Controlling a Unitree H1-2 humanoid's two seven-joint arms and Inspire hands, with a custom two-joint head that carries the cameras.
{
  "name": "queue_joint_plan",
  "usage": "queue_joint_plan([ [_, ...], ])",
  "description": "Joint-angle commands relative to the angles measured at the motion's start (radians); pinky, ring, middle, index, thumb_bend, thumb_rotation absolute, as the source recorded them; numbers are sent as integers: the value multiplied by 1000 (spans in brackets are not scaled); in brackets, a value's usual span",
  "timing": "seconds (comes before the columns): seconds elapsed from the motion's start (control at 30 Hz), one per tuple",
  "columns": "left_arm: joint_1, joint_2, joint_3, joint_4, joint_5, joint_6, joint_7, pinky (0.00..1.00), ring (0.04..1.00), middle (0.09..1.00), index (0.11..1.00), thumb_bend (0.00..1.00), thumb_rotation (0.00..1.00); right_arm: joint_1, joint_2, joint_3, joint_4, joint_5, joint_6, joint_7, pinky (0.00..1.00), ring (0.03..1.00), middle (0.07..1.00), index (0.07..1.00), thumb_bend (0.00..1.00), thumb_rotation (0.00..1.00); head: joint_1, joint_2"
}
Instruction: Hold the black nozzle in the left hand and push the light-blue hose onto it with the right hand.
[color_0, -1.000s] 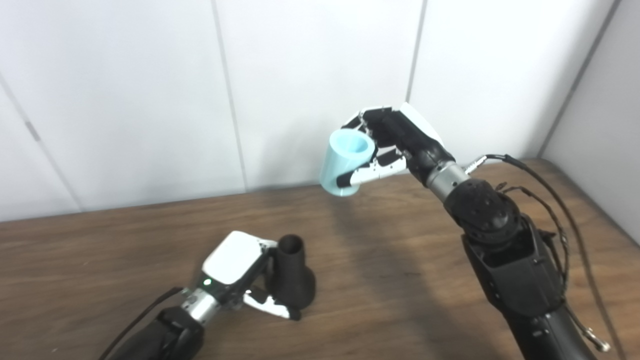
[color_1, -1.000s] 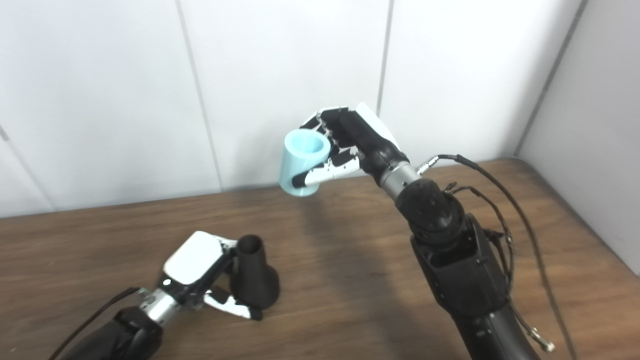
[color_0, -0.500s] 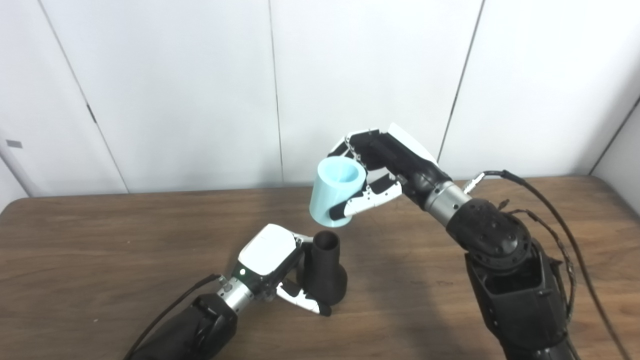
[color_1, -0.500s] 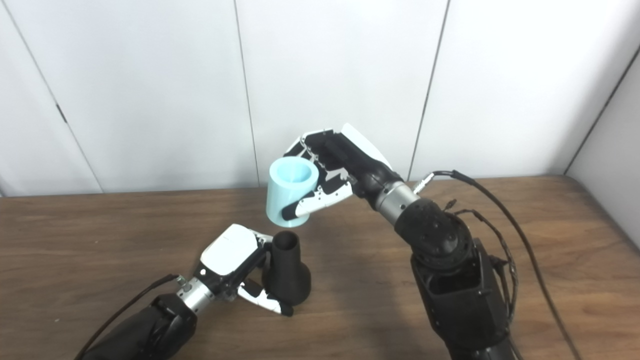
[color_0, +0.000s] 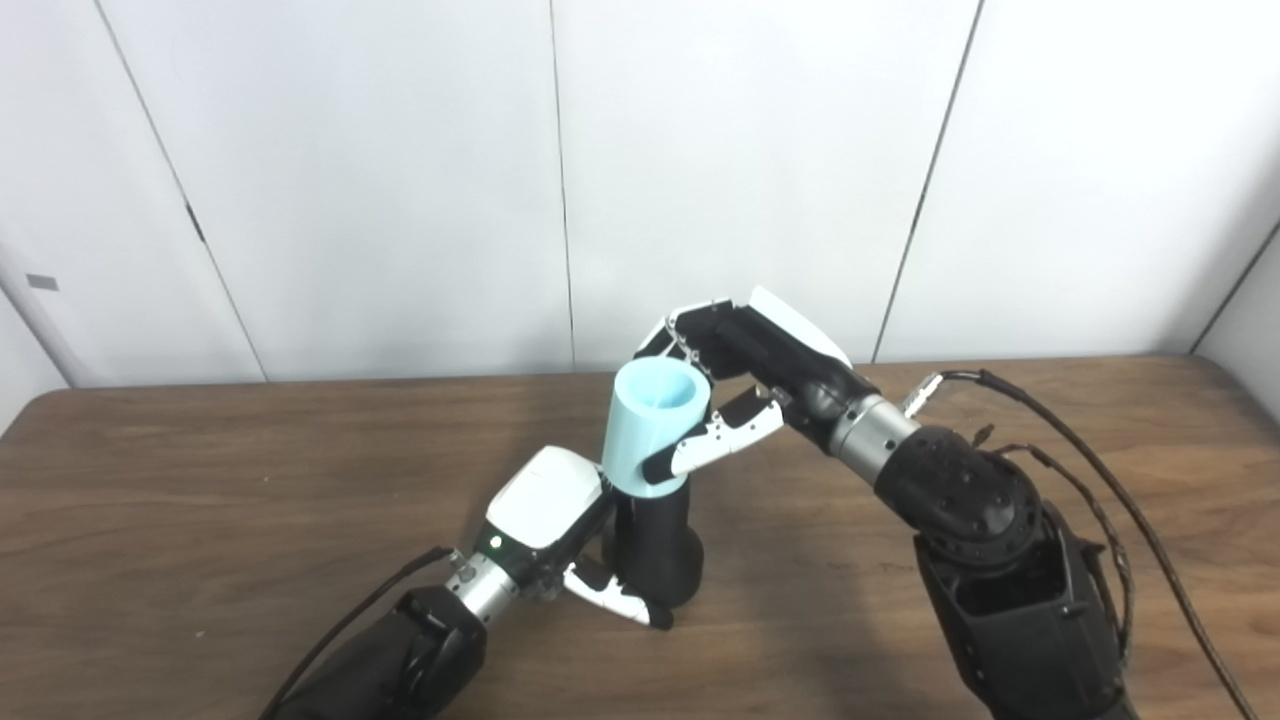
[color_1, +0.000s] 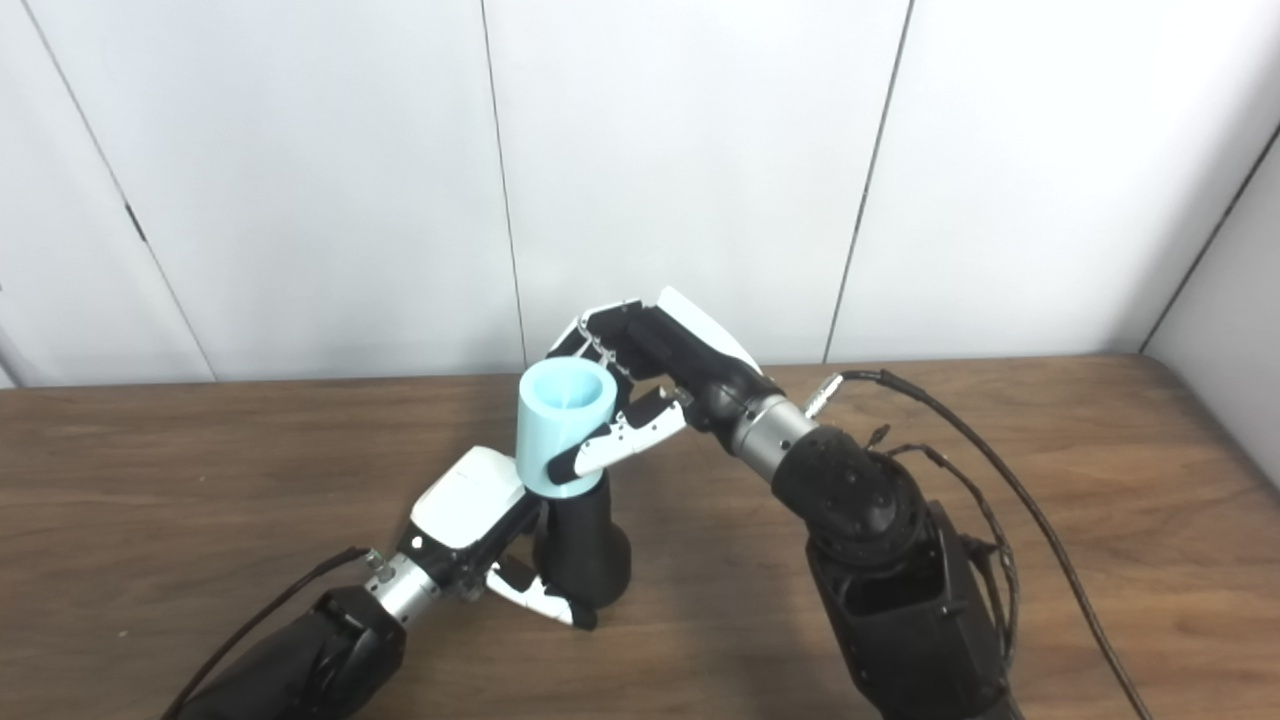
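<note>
The black nozzle (color_0: 657, 545) stands upright on the brown table (color_0: 200, 470), flared end down. My left hand (color_0: 545, 525) is shut on it from the left, thumb curled around its base. The light-blue hose (color_0: 652, 426), a short wide tube, sits over the nozzle's top end, tilted slightly; the nozzle's mouth is hidden inside it. My right hand (color_0: 745, 385) is shut on the hose from the right and behind. The same scene shows in the right eye view, with the hose (color_1: 562, 428) over the nozzle (color_1: 580, 545).
White wall panels (color_0: 400, 150) stand close behind the table's far edge. Black cables (color_0: 1060, 420) hang off my right forearm over the table's right side. A cable trails from my left wrist (color_0: 360, 620) toward the front edge.
My right hand has lowered the hose down and leftward onto the top of the nozzle. The camera has shifted a lot since one second ago. My left hand keeps its hold.
</note>
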Motion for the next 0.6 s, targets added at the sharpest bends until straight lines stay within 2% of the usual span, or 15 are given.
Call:
queue_joint_plan([
  [0.0, 121, -17, -57, 56, 36, 5, -94, 261, 362, 473, 485, 527, 0, -32, -21, 5, -3, 11, -7, -15, 302, 372, 450, 484, 531, 0, -1, 0],
  [0.33, 126, -16, -49, 44, 31, 3, -99, 263, 363, 473, 484, 527, 0, -33, -62, 24, 24, 24, -25, -27, 252, 325, 422, 486, 529, 0, -1, 16],
  [0.53, 131, -12, -50, 32, 34, 10, -111, 273, 375, 474, 484, 527, 0, -49, -71, 21, 32, 26, -14, -38, 292, 363, 447, 482, 531, 0, -3, 22],
  [0.57, 132, -11, -51, 31, 35, 10, -110, 273, 375, 435, 496, 523, 0, -53, -71, 19, 33, 25, -10, -39, 267, 341, 433, 484, 530, 0, -4, 26],
])
